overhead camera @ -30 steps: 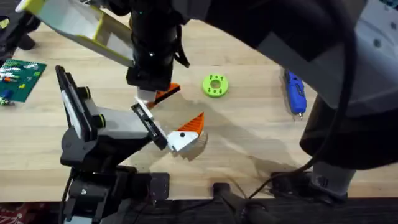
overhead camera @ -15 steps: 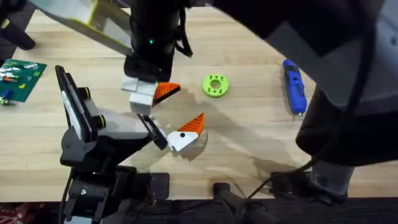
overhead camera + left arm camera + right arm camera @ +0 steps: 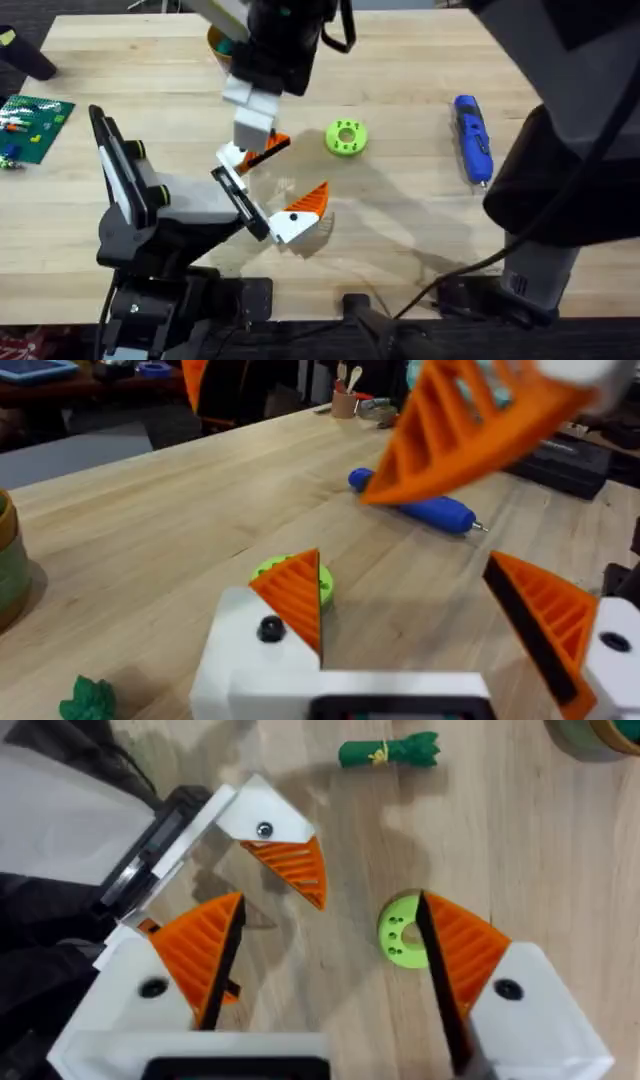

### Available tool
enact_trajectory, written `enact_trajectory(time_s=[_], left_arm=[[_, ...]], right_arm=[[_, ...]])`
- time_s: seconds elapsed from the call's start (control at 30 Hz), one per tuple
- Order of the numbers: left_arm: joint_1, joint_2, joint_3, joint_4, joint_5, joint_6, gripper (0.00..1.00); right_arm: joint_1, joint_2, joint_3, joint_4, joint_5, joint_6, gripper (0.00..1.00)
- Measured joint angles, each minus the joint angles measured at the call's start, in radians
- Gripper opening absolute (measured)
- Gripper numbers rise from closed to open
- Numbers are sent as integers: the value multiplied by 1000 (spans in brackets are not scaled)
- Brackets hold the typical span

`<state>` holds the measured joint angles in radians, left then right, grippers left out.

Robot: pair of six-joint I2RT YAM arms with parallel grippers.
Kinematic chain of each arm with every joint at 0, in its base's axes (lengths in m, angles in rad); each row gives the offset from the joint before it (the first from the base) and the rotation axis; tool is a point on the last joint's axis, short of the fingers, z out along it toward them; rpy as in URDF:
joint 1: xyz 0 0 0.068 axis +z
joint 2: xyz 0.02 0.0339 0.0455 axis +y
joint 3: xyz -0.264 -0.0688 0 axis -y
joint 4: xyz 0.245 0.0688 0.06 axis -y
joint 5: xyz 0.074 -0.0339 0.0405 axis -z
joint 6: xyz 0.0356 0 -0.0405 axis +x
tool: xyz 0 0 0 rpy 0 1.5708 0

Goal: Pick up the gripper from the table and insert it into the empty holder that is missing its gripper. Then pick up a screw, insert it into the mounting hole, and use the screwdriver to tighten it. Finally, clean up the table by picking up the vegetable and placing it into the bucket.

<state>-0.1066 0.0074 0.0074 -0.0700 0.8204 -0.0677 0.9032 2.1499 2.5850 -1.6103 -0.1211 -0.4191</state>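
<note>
Holder (image 3: 175, 200) stands at the lower left of the overhead view, its black jaw plates pointing toward the centre. The paler twin finger (image 3: 303, 208) with the dark dot sits at the holder's lower front end. The orange task gripper (image 3: 268, 148) is at the holder's upper front end, its white base against the jaw plate; whether it is fully seated cannot be told.

The right gripper (image 3: 330, 900) hangs in the upper centre of the overhead view, just above that piece. Its orange-padded fingers are spread wide with nothing between them. In the left wrist view the left gripper (image 3: 400, 560) also has its fingers spread and holds nothing.

A green disc (image 3: 347, 137) lies right of the task gripper, apart from it. The blue screwdriver (image 3: 473, 140) lies at the right of the table (image 3: 400, 240), well apart from the holder. In the right wrist view the green vegetable (image 3: 390, 750) lies at top centre, with the bucket (image 3: 600, 732) at the top right corner. A green circuit board (image 3: 35, 120) sits at the left edge of the overhead view.
</note>
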Motion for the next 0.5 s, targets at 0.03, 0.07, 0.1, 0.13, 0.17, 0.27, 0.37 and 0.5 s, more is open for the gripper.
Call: enact_trajectory(time_s=[0.03, 0.07, 0.1, 0.13, 0.17, 0.27, 0.37, 0.5], left_arm=[[0, 0, 0, 0, 0, 0, 986], [0, 0, 0, 0, 0, 0, 986], [0, 0, 0, 0, 0, 0, 986], [0, 0, 0, 0, 0, 0, 986], [0, 0, 0, 0, 0, 0, 986], [0, 0, 0, 0, 0, 0, 986], [0, 0, 0, 0, 0, 0, 986], [0, 0, 0, 0, 0, 0, 986]], right_arm=[[-4, -2, -4, 1, 0, 0, 994], [-7, -8, -15, 0, 0, 0, 994], [-7, -15, -30, 2, 1, 0, 994], [-7, -26, -54, 8, 2, 0, 994], [-7, -43, -86, 18, 9, 0, 994], [-8, -102, -199, 62, 30, 0, 994], [-21, -176, -323, 102, 42, 0, 994], [-78, -275, -457, 121, 51, 22, 994]])
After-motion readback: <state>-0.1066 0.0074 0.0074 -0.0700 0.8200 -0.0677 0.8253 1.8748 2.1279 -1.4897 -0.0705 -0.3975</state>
